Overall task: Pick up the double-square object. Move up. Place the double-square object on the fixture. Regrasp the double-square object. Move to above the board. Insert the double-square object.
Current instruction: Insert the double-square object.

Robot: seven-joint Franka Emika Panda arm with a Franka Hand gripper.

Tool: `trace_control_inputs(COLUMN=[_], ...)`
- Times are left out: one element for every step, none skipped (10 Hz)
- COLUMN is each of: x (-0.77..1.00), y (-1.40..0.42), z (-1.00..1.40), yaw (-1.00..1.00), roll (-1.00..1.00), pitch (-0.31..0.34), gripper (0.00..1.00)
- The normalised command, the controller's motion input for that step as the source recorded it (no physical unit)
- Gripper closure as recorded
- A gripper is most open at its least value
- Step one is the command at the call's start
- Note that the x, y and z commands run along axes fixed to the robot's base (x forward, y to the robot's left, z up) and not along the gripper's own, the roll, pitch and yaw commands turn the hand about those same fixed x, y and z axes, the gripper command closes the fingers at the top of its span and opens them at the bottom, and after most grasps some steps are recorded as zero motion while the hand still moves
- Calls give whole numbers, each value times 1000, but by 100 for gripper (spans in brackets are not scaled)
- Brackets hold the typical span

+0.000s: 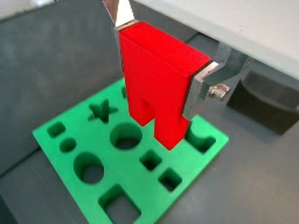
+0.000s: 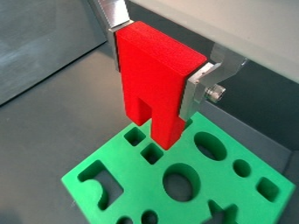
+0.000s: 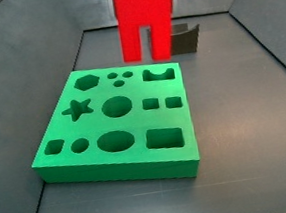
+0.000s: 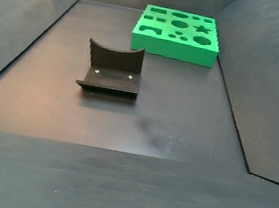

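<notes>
Gripper (image 1: 162, 54) pinching red double-square object (image 1: 160, 77), prongs down, suspended above green board (image 3: 77, 147); fixture (image 4: 110, 69) stands w/ clear gap at board's 7 o'clock, side view.

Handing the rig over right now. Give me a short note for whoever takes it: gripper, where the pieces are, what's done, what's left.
Gripper: shut on the double-square object, held upright with its prongs pointing down, in the air above the board.
Board: flat on the floor; its holes show nothing in them.
Fixture: stands apart from the board, with nothing on it.
Done: pickup, and the piece is over the board.
Left: line the two prongs up with their holes, lower, insert, release. In both wrist views the prongs are not yet in any hole.
</notes>
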Motion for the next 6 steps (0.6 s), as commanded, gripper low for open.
trace_control_inputs(x=[300,257,100,0,14,0], y=[-140,-103,-23,0,0,0], z=[-640,-674,-691,-654,-729,-406], yaw=[-74,-63,-46,0,0,0], roll=[99,103,89,90,69,7], pitch=[-121,-124,-141,-161,-206,-156], gripper=[100,100,100,100,100,100])
